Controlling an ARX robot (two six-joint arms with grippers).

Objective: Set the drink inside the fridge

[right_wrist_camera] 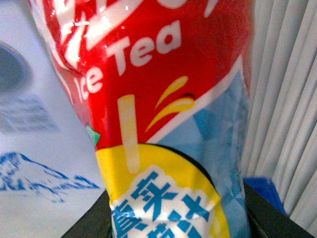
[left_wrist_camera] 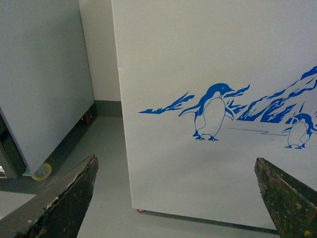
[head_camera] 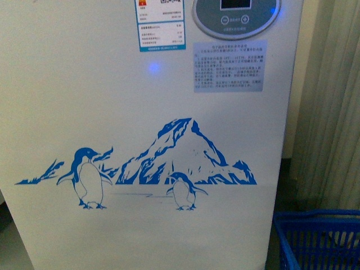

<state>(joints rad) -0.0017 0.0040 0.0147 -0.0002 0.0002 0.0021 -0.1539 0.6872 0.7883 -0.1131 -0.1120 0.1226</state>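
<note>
Right up against my right wrist camera stands the ice tea bottle [right_wrist_camera: 163,124], its red, yellow and pale-blue label filling the view. My right pincer [right_wrist_camera: 173,218] is closed on its lower body, with dark fingers [right_wrist_camera: 270,213] showing on either side, so the drink rests on no worktop and is carried upright. I judge that keeps it steady for lowering in. Ahead of that pincer is the chest fridge [head_camera: 140,112], with its penguin-and-mountain front and oval display [head_camera: 236,14]. Its lids lie above anything I can see, so I reckon the bottle must go higher before it can go in. My left pincer [left_wrist_camera: 176,166] is spread wide and holds nothing, aimed low at the fridge's front wall, presumably kept free to slide a lid. Beside the fridge stands a grey cabinet [left_wrist_camera: 44,74] on casters, and a blue basket [head_camera: 320,239] sits on my right pincer's side.
</note>
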